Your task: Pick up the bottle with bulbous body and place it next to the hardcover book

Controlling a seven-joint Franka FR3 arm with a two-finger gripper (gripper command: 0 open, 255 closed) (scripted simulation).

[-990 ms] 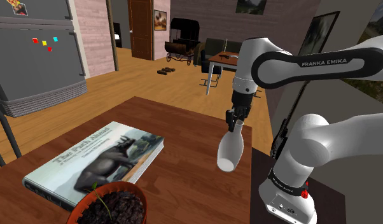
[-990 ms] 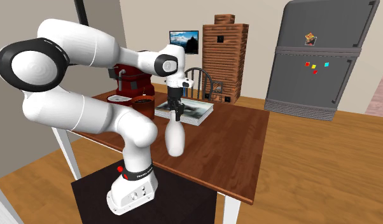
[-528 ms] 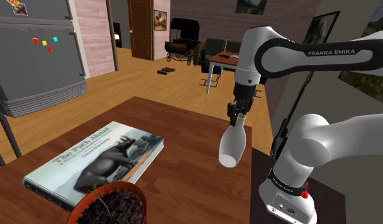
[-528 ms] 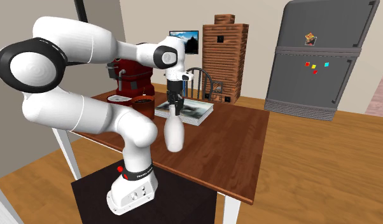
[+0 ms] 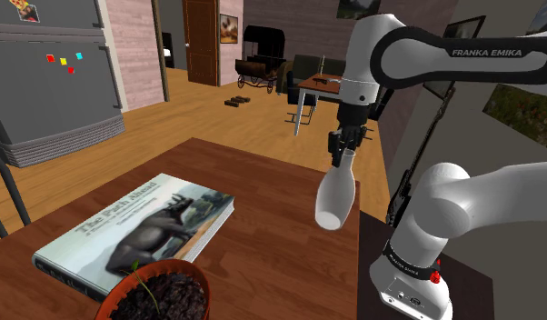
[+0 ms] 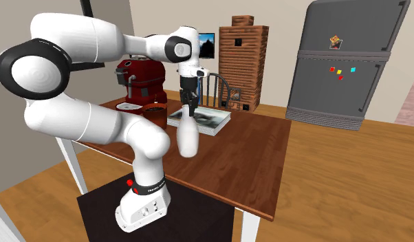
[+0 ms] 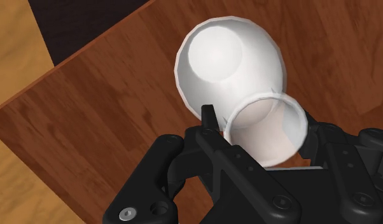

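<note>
One bottle [image 5: 336, 195], plain white and glossy: round, swollen body tapering to a slim neck, with a wide open mouth whose rim looks faintly see-through in the wrist view. It hangs body-down and a little tilted, lifted clear of the brown wooden table [image 5: 263, 227], over the part of the table nearest the robot's stand

One black gripper [image 5: 343, 150], pointing down, fingers closed against either side of the bottle's neck just below the mouth, carrying it

One hardcover book [image 5: 135, 232], lying flat on the table, pale cover with a dark animal picture and title lettering; it sits toward the shoulder view's left, well apart from the bottle

One terracotta flowerpot [image 5: 158, 265] of dark soil with a small sprout, just beside the book at the shoulder view's bottom edge
</note>
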